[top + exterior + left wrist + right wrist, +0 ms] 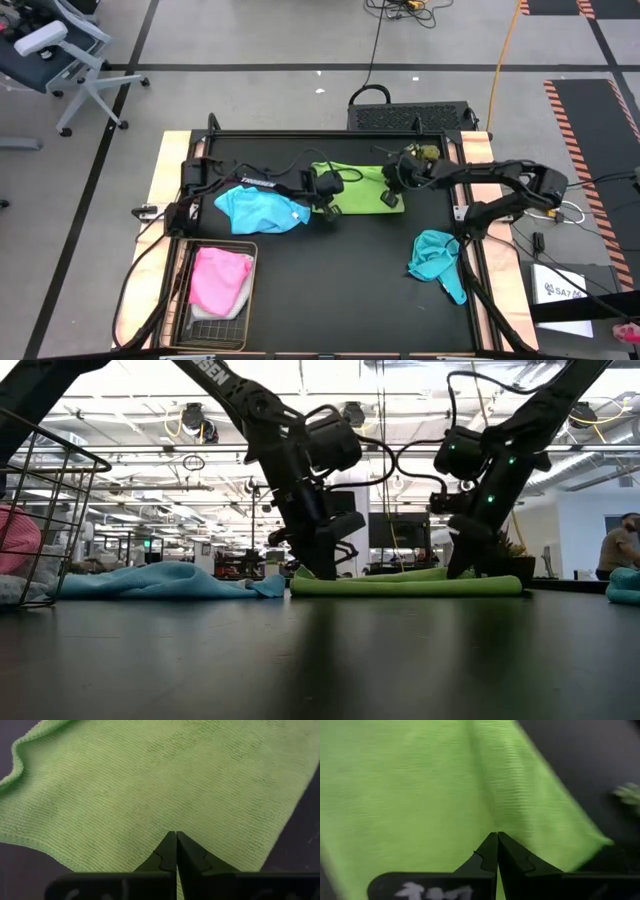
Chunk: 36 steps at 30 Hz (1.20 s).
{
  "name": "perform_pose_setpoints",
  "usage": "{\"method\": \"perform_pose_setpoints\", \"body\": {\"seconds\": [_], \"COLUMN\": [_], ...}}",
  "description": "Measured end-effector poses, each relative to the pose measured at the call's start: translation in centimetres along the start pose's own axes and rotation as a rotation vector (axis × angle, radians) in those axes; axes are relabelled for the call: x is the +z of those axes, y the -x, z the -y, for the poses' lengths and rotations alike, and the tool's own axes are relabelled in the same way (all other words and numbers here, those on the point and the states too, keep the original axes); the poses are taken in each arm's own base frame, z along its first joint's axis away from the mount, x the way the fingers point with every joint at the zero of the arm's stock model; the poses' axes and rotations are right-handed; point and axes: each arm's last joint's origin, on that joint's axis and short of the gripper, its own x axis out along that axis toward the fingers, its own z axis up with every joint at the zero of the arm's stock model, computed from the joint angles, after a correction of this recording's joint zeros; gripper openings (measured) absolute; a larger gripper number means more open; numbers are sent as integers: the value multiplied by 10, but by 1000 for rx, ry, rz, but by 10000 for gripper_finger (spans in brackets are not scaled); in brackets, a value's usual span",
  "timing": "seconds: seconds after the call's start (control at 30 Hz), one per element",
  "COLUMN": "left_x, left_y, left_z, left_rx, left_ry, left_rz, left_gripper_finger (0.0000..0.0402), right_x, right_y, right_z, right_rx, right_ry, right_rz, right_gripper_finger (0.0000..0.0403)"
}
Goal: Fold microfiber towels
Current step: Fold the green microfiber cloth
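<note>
A lime green towel (355, 182) lies flat on the black table, at the far middle. My left gripper (328, 208) is shut at the towel's near left corner and my right gripper (392, 198) at its near right corner. In the low view the left gripper (320, 570) and the right gripper (462, 568) both reach down onto the green towel (405, 585). A light blue towel (262, 208) lies crumpled to the left. A teal towel (437, 258) lies bunched at the near right. My left gripper pinches the lime green towel near its near left corner (175, 826) between its two shut fingers. They slant down from above. The towel lies on the table around them. One layer or several, I cannot tell. My right gripper pinches the same towel near its near right corner (497, 826) between its shut fingers, which slant down from above. The cloth beside them rises in a slack ridge (490, 780). The rest of the towel lies on the table.
A wire mesh basket (180, 300) at the near left holds a pink towel (220, 278) over something pale. A small potted plant (425, 153) stands at the far right, behind my right gripper. The table's near middle (340, 290) is bare black surface.
</note>
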Motion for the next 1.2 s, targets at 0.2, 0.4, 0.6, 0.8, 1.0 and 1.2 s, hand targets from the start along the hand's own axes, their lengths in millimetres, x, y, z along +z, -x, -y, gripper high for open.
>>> {"method": "perform_pose_setpoints", "body": {"seconds": [0.2, 0.4, 0.6, 0.8, 1.0, 1.2], "left_x": [-1, -1, -1, 0, 0, 0], "left_y": [0, 0, 0, 0, 0, 0], "left_z": [1, 1, 1, 1, 0, 1], "left_rx": [2, 3, 4, 3, 26, 26], "left_ry": [10, 13, 12, 13, 17, 34], "left_rz": [-4, -5, -4, 0, 10, 10], "left_gripper_finger": [6, 5, 3, 2, 2, 3], "right_x": [2, 5, 6, 1, -5, -1], "right_y": [6, 18, 27, 20, 3, -12], "right_z": [20, 33, 21, 9, 12, 15], "right_rx": [-163, -235, -103, -74, -87, -112], "right_ry": [-44, -92, -112, -62, -92, -87], "right_rz": [27, 79, 112, 39, -41, -19], "right_gripper_finger": [0, 0, 0, 0, 0, 0]}}
